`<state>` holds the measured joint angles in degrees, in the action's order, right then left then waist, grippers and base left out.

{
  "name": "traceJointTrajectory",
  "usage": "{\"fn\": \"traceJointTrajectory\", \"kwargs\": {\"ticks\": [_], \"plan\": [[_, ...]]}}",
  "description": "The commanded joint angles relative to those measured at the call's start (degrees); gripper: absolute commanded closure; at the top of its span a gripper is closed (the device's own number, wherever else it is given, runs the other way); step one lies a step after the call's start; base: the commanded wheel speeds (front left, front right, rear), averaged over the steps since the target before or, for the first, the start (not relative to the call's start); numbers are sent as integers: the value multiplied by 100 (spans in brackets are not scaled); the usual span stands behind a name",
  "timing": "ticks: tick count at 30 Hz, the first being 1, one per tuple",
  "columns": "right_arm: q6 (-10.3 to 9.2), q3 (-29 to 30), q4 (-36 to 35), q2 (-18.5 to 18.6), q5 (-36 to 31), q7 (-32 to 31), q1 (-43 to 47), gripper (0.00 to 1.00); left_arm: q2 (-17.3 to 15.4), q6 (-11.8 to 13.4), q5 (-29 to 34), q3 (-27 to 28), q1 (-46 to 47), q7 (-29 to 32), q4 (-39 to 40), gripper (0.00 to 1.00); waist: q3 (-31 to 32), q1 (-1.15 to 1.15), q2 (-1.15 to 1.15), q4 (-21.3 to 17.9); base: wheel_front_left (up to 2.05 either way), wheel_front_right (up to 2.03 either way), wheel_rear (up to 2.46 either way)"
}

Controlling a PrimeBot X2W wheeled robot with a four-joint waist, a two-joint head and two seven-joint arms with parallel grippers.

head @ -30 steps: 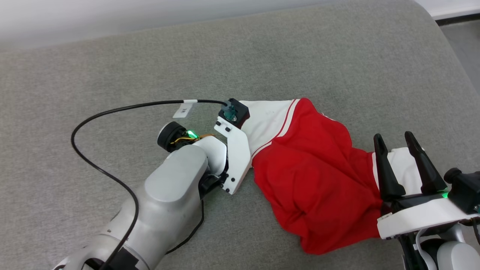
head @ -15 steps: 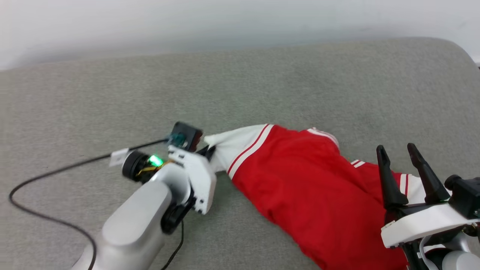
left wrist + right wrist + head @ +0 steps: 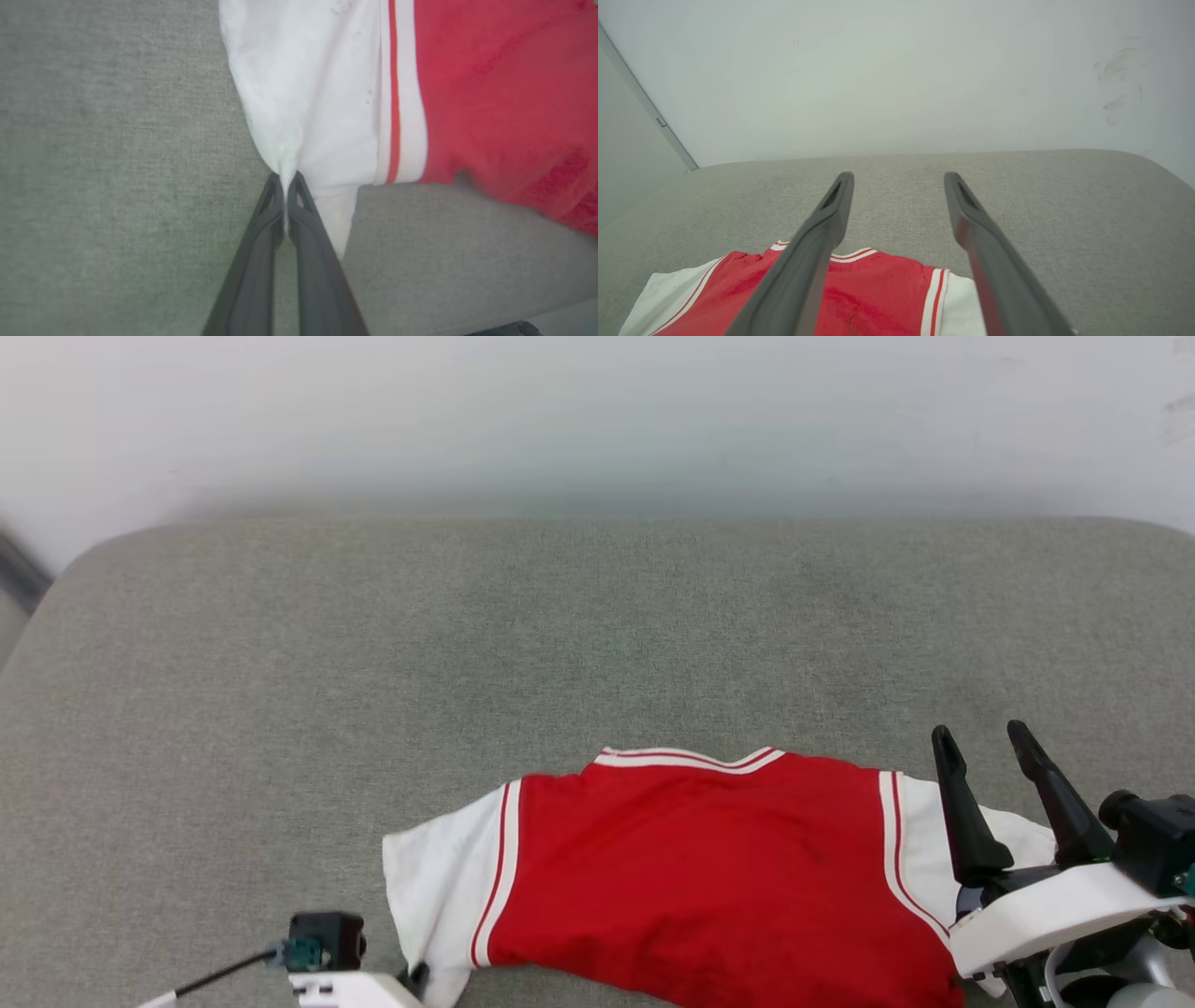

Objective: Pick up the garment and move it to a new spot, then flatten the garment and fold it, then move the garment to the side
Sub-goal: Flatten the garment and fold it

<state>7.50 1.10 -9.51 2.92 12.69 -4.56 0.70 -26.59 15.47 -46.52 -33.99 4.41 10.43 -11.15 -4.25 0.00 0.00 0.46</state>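
Pinching garment (image 3: pixel 709 868) sleeve, left hand (image 3: pixel 285 178) | right hand (image 3: pixel 978 732) spread, empty | grey cushion (image 3: pixel 373 663) beneath, wall (image 3: pixel 597 411) behind

Probably a bare test room rather than a lived-in home: a wide grey fabric pad (image 3: pixel 597 616) with rounded corners sits against a plain white wall (image 3: pixel 896 70) bearing faint scuff marks (image 3: pixel 1113 70), with a thin grey strip (image 3: pixel 644 100) running down its left.

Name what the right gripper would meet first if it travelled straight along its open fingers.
Probably the far edge of the grey fabric cushion, or the pale wall just behind. The right gripper would pass above the red-and-white jersey. Depth is unclear.
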Motion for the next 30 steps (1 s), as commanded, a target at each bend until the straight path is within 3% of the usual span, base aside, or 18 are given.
{"fn": "traceJointTrajectory", "kwargs": {"ticks": [1,2,3,4,5,15,21,25,30], "plan": [[-2,-9,-33,-6,17,-15,74,0,20,35,-53,17,-132,16,49,100,42,0,0,12,0,0,0],[-2,-4,-41,-6,14,-31,82,0,61,49,-113,20,-219,8,79,100,59,0,0,20,0,0,0],[-2,1,-47,-6,13,-35,91,0,92,56,-136,14,-271,-7,91,89,79,0,0,32,0,0,0],[-2,5,-52,-6,13,-43,105,0,106,63,-130,-7,-301,-19,96,51,97,0,0,40,0,0,0],[-2,9,-57,-7,10,-65,124,0,124,64,-100,-9,-290,-81,117,0,121,0,0,46,0,0,0],[-2,65,-99,-6,-22,-225,275,0,55,296,582,283,143,-1350,347,0,432,0,0,13,0,0,0],[-2,203,-103,-6,33,-313,354,0,-29,574,973,451,260,-1975,715,0,497,0,0,-46,0,0,0],[-2,498,105,-4,64,-770,455,0,-111,741,1159,524,302,-2135,1060,0,494,0,0,-65,0,0,0],[-2,1083,531,27,91,-1845,416,0,-217,888,1307,551,341,-2130,1422,0,413,0,0,-57,0,0,0]]}}
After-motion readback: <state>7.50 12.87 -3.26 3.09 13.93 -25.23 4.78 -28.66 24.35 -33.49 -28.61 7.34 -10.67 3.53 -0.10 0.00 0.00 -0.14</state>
